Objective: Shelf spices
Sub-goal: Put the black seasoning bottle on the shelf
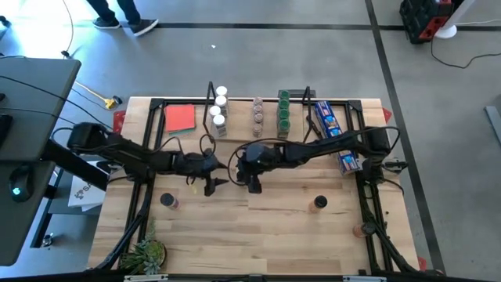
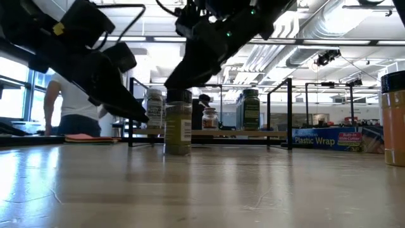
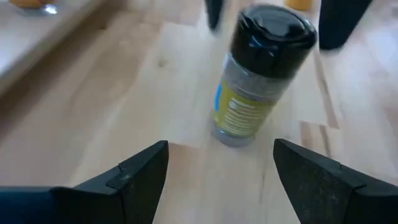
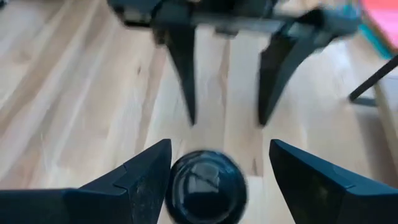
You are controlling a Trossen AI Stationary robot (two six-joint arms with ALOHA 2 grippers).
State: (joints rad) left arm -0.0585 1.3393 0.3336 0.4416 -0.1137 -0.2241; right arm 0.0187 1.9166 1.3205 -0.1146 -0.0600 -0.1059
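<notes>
Centre of the high view: my left gripper (image 1: 222, 182) and right gripper (image 1: 241, 178), both with dark tapered fingers spread, flank one upright clear cylindrical jar (image 2: 178, 130) with glossy black cap on pale wood-grain table (image 1: 258, 227), below the shelf (image 1: 258, 100).
</notes>
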